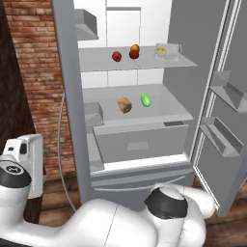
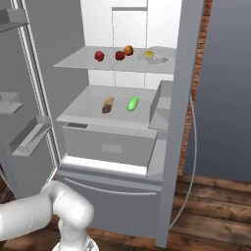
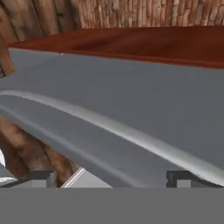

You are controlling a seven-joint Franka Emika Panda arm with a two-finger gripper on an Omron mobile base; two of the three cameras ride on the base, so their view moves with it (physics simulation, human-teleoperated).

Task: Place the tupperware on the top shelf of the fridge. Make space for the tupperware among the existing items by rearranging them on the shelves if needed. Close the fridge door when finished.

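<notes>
The fridge [image 1: 144, 164] stands wide open in front of the base, both doors swung out, white interior on show. Up on the top shelf [image 1: 101, 61] sits the tupperware [image 1: 167, 51], over at the right end, its yellow lump visible through the clear wall; from the right base camera the same tray [image 2: 153, 56] sits on the shelf's right part, close to the front edge. To its left, 2 small red fruits [image 1: 116, 56] share that shelf, one well left and one just beside the orange fruit [image 1: 135, 48], which sits a little farther back. Tray and fruits are apart, not touching.

1 shelf down [image 1: 164, 103], the tan bread chunk [image 1: 124, 104] and the bright green vegetable [image 1: 145, 100] lie side by side, bread on the left, green on the right, with a small gap between them. Below them is a pale drawer [image 1: 140, 142] inside the fridge. The right door [image 1: 226, 96] carries narrow grey bins [image 1: 223, 135].

The arm is folded low, its white elbow [image 1: 169, 207] bulging in the near foreground below the fridge's drawer front. The hand camera looks close along a grey fridge panel with a long curved handle [image 3: 131, 135] crossing it, wood floor and brick behind. The gripper [image 3: 111, 179] shows 2 dark fingertips [image 3: 41, 178] set wide apart at the bottom, and nothing is between them.
</notes>
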